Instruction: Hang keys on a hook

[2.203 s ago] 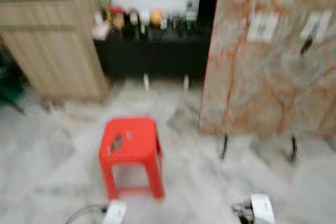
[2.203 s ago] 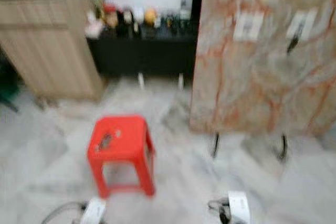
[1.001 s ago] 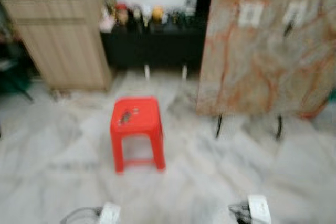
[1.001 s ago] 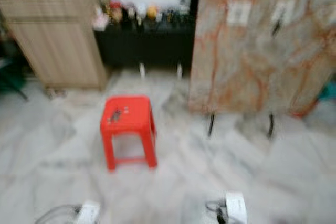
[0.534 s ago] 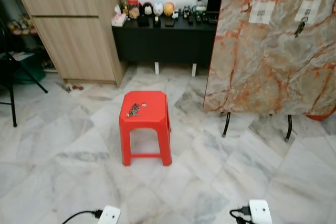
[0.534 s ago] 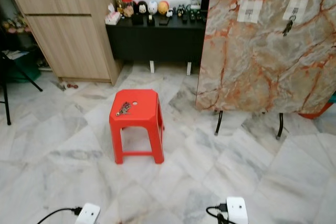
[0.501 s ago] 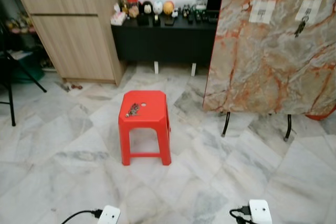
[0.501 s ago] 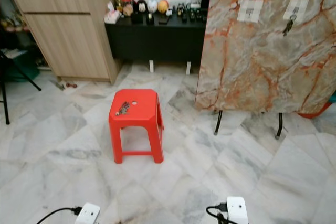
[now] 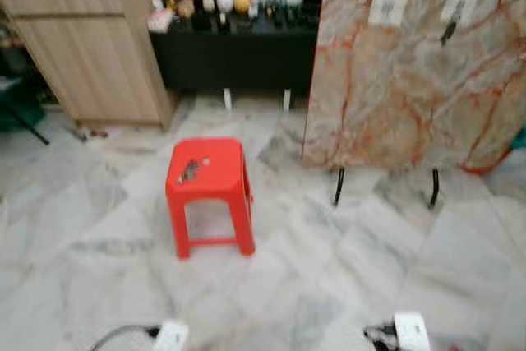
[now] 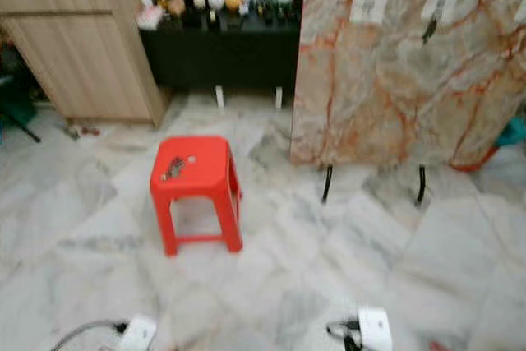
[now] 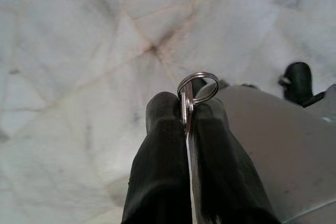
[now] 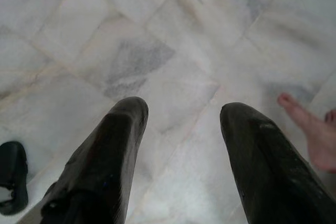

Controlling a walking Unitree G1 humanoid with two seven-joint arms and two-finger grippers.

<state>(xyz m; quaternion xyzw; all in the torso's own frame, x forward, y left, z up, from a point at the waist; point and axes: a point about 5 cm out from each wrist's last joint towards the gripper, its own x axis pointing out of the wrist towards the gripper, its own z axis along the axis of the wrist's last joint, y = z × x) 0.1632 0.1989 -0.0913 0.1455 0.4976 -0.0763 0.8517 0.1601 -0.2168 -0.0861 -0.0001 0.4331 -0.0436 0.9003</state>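
A red stool (image 9: 207,189) stands on marble floor (image 9: 329,277) near a wooden cabinet (image 9: 90,55).

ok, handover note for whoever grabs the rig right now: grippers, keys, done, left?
Left gripper: shut on a key ring, hanging over the marble floor.
Right gripper: open, holding nothing, over the floor; a person's foot is beside it.
Another bunch of keys lies on the red stool. One set already hangs on the marble board.
Left: walk to the board, hang the held ring.
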